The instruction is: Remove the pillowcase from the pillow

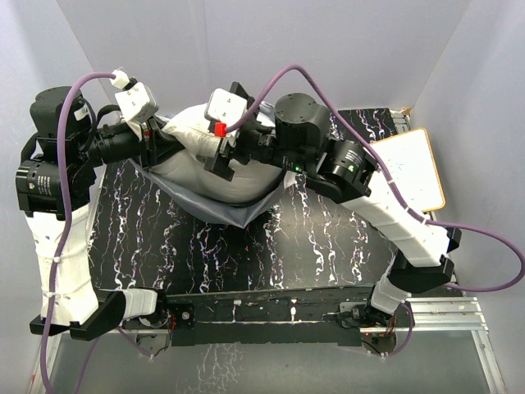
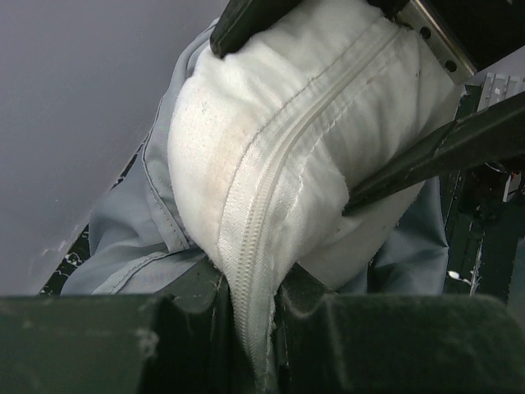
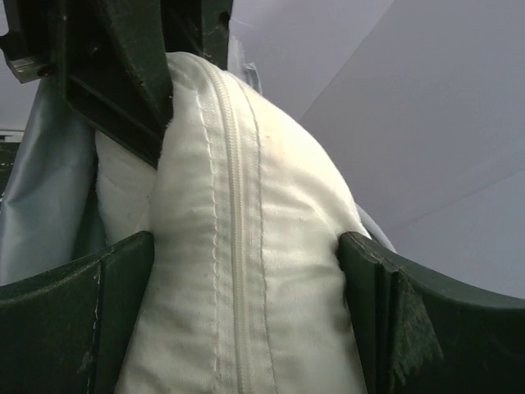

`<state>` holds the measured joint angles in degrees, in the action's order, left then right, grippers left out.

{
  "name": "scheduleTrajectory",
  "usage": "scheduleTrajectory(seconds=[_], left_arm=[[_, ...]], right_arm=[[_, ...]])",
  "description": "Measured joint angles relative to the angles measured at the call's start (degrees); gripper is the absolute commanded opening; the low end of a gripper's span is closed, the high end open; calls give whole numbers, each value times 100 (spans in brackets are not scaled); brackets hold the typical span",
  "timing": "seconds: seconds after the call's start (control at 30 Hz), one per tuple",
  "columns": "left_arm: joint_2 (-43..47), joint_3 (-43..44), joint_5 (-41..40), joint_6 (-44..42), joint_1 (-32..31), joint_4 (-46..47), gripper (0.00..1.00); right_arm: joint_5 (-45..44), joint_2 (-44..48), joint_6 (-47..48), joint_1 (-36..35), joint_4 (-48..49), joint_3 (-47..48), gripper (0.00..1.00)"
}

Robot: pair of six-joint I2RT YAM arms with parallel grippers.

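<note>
Nearest the left wrist lens, at 6 o'clock, the left gripper (image 2: 250, 316) is pressed together on the zipper seam of the pillow (image 2: 271, 148), whose bare white end fills the middle. The pillowcase (image 2: 135, 246) lies bunched in grey folds at 8 o'clock. The right gripper (image 2: 283, 123) straddles the same end from 12 and 3 o'clock, one finger denting the stuffing. In the right wrist view that claw's two fingers sit at 7 and 5 o'clock, open around the pillow, with grey cloth hanging at 9 o'clock. From above, the pillow sits at 11 o'clock over the table (image 1: 246, 254), the pillowcase sags off it toward the centre, and a whiteboard (image 1: 414, 168) lies at 3 o'clock. The risk, as I judge it, is that neither claw holds the pillowcase. On a pull it may simply ride along, the thin seam pinch may slip, or a fold may catch on a finger. Count: one pillow, one pillowcase, two grippers, one whiteboard, one table.
</note>
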<state>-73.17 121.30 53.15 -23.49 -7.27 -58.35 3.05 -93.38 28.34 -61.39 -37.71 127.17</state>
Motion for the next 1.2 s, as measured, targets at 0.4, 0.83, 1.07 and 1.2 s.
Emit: scheduleTrajectory(seconds=[0.4, 0.83, 1.07, 1.2], left_arm=[[90, -219, -170, 205, 4, 90, 0], [138, -656, -472, 1333, 55, 1707, 74], [994, -1364, -1311, 1143, -13, 2411, 78], [1392, -1768, -1657, 1016, -17, 2634, 77]], right_arm=[[977, -260, -146, 111, -422, 11, 97], [-393, 225, -601, 310, 1303, -1517, 8], [839, 1147, -1611, 1827, 2094, -2634, 8], [1071, 1449, -1829, 2094, 2212, -2802, 8]])
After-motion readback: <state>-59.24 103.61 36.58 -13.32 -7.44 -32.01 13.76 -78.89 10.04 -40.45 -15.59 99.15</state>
